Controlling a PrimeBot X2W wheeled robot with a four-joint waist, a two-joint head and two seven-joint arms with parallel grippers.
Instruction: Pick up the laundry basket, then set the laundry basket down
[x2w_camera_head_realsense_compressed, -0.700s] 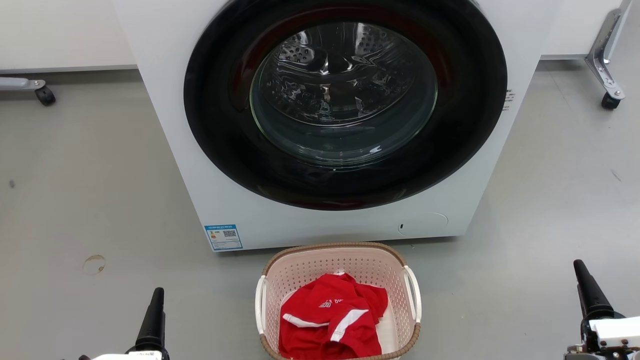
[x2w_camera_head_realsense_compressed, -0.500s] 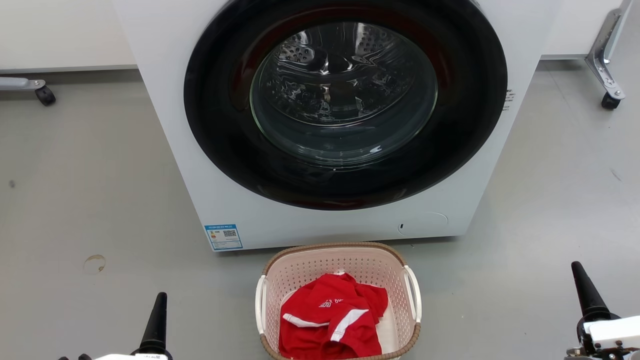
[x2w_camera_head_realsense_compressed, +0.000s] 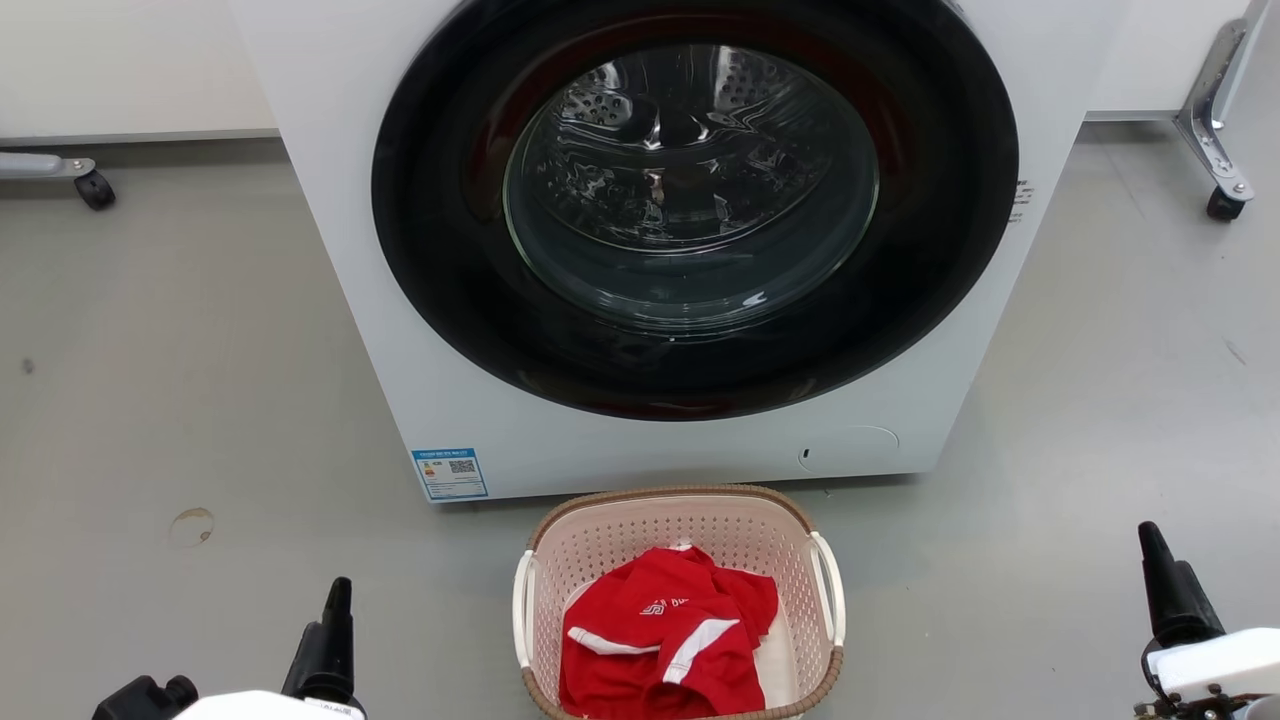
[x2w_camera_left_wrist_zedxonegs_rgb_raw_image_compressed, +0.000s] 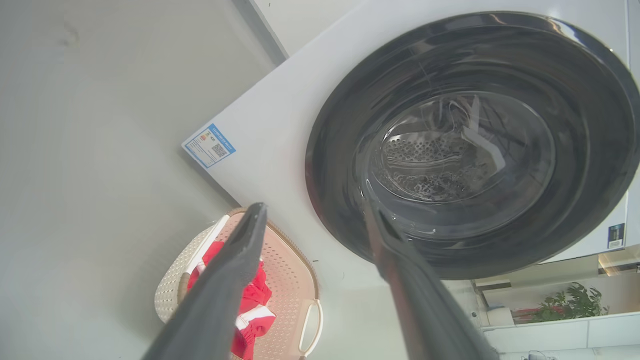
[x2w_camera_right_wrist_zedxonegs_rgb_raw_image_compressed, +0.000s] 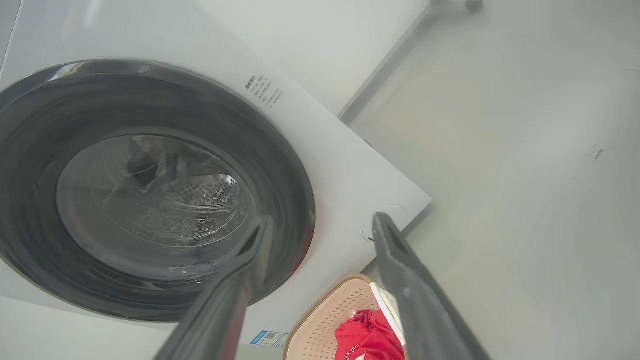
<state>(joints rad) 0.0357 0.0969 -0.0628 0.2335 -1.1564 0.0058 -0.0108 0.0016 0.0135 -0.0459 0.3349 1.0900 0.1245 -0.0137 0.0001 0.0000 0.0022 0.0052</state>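
In the left wrist view my left hand (x2w_camera_left_wrist_zedxonegs_rgb_raw_image_compressed: 315, 205) is released, its fingers spread with nothing between them. The pale pink-cream perforated plastic laundry basket (x2w_camera_left_wrist_zedxonegs_rgb_raw_image_compressed: 292, 280), with its brown woven-look rim, sits on the grey floor (x2w_camera_left_wrist_zedxonegs_rgb_raw_image_compressed: 100, 175) at the lower left of the frame, just beside the foot of the big white front-loading washing machine (x2w_camera_left_wrist_zedxonegs_rgb_raw_image_compressed: 280, 115). In the right wrist view my right hand (x2w_camera_right_wrist_zedxonegs_rgb_raw_image_compressed: 322, 218) is just as spread and empty, and the basket peeks in at bottom centre. In the head view the basket is at bottom centre and both hands sit low in the corners, well apart from its thin white side handles (x2w_camera_head_realsense_compressed: 830, 590). My worry is closing in unevenly: one hand catching a handle first would tip the basket and slide the crumpled red garment (x2w_camera_head_realsense_compressed: 665, 640) out. A lift angled toward the top of the frame could knock the rim against the machine's front.
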